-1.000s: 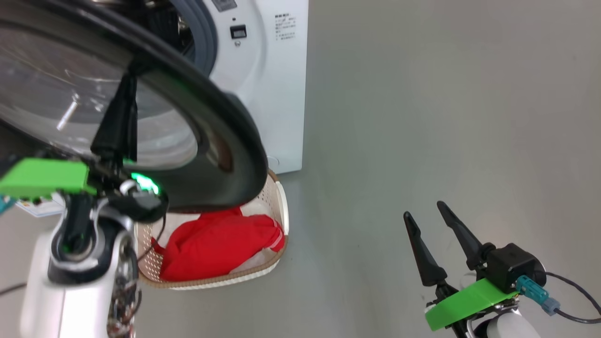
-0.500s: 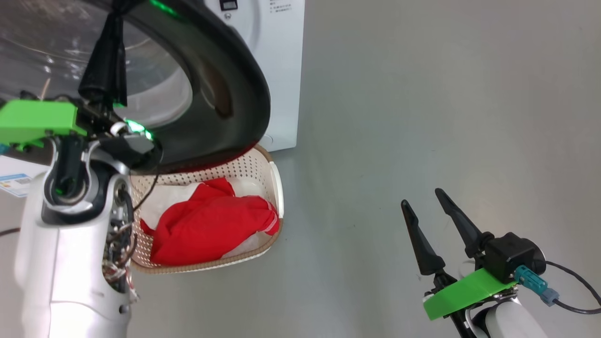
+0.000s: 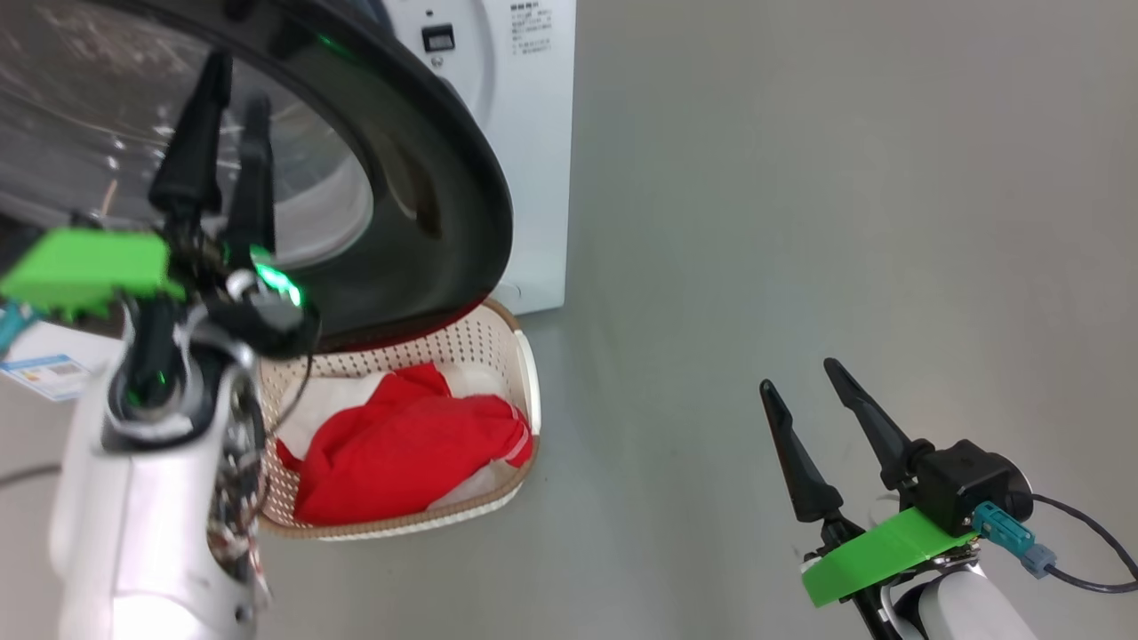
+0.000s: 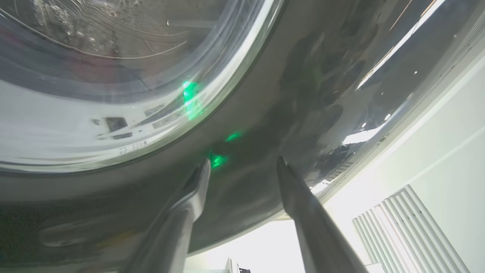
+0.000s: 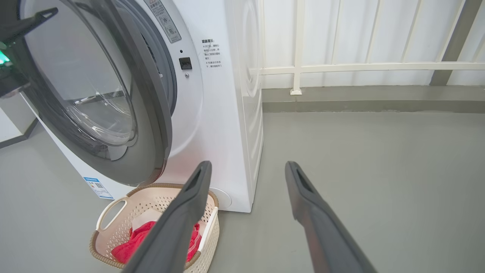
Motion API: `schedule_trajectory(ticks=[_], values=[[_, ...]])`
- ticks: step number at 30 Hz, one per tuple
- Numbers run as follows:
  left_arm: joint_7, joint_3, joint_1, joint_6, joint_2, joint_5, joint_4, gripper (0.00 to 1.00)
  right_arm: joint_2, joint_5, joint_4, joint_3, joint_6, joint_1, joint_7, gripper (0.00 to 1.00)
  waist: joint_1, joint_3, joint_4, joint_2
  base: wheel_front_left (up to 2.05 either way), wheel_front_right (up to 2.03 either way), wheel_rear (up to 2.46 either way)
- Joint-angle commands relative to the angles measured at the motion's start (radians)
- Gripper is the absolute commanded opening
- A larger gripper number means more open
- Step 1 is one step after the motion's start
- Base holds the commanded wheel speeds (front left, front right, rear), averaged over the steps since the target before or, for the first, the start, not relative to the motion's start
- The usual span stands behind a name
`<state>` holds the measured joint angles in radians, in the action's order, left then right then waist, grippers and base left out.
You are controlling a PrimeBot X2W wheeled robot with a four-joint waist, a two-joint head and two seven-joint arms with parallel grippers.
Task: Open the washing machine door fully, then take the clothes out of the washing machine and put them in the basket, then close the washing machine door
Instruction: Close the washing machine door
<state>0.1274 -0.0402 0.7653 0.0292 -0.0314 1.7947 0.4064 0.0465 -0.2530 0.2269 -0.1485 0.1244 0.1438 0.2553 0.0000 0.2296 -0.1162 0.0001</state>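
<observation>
Head view: door (image 3: 471,204) overhanging basket (image 3: 528,373) of clothes (image 3: 400,453)

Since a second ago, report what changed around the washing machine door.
The left gripper, shut in front of the washing machine door earlier, has spread its fingers open there. The head camera shifted too. The right gripper stayed open and idle, and the clothes stayed in the basket.

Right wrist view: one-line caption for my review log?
Open right tool faces the washing machine, door partly open, basket of red clothes on the floor in front.
</observation>
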Motion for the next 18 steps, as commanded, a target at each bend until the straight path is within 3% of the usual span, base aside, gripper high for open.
schedule_trajectory(ticks=[1,11,18], values=[[-0.001,-0.021,-0.051,0.026,-0.032,-0.013,-0.026,1.0,0.004,-0.001,-0.018,-0.023,0.006,-0.001,0.006,1.0,0.0,-0.038,0.007,-0.0001,0.0,0.0,0.0],[-0.119,0.034,-0.253,0.092,-0.08,-0.223,-0.085,1.0,0.004,-0.012,-0.01,-0.019,0.006,-0.046,0.006,1.0,0.0,-0.141,0.023,-0.0001,0.0,0.0,0.0],[-0.272,0.147,-0.437,0.101,-0.16,-0.504,-0.213,1.0,0.004,-0.008,-0.015,0.001,0.006,-0.092,0.006,1.0,0.0,-0.21,0.046,-0.0001,0.0,0.0,0.0]])
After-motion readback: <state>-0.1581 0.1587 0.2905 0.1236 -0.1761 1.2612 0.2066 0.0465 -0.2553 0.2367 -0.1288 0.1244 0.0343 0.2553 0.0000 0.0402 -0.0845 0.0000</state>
